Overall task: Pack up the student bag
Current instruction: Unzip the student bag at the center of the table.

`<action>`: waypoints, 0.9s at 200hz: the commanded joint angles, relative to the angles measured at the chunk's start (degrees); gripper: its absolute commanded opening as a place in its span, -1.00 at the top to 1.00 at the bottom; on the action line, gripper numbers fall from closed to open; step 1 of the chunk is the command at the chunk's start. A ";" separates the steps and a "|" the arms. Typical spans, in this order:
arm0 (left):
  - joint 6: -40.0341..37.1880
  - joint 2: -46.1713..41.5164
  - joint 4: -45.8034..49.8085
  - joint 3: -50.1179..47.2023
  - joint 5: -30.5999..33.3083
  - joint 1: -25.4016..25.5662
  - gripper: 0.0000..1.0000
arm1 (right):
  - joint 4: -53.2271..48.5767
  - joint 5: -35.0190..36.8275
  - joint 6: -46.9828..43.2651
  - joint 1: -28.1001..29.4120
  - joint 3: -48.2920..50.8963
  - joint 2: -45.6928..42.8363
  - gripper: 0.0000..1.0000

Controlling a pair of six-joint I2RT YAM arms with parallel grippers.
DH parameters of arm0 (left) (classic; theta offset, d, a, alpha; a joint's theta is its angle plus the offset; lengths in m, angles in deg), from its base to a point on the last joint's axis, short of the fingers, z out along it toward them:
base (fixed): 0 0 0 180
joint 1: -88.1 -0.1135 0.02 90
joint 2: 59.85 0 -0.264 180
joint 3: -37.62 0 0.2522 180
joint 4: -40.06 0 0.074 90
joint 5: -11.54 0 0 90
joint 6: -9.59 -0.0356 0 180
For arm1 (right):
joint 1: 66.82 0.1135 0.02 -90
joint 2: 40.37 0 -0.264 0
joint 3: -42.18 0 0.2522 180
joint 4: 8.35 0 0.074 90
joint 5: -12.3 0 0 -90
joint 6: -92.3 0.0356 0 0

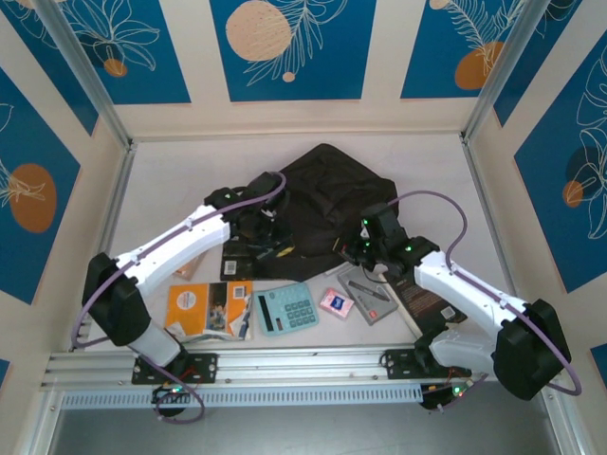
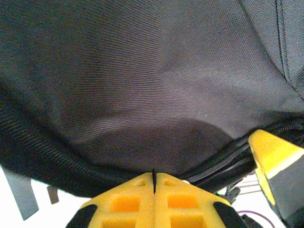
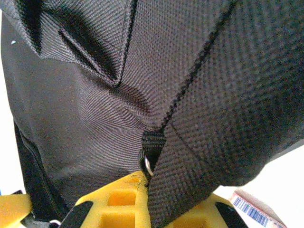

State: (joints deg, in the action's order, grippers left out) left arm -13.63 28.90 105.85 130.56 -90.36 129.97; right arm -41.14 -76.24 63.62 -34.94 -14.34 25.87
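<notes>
White surface is carrying the student bag (image 1: pixel 322 199) at frame centre | left tool (image 2: pixel 154 183) is sitting closed at its zipper rim | right tool (image 3: pixel 142 187) is clamping bag fabric | advice: spreading the mouth gently, evenly.

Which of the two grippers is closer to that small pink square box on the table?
Right. The right gripper, clamped on the black fabric backpack, sits just behind the small pink box; the left gripper is farther back and leftward.
</notes>
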 commanded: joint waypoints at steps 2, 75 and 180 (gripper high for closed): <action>-5.05 -3.90 4.32 -0.26 2.21 -1.27 1.00 | -3.96 0.13 -3.57 -2.02 -2.56 0.55 1.00; -10.70 -6.49 5.34 -1.09 5.16 -4.25 1.00 | -8.01 -2.96 -5.49 -7.68 -5.35 3.16 0.80; -10.82 0.64 -6.76 10.31 -9.58 -1.28 1.00 | -25.40 -9.75 7.59 -8.11 -13.71 0.94 -0.38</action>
State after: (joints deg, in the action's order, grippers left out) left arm -22.54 28.46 102.74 135.69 -94.38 126.91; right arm -58.52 -82.82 63.22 -42.63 -27.46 27.92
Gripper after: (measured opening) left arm 0.040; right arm 0.693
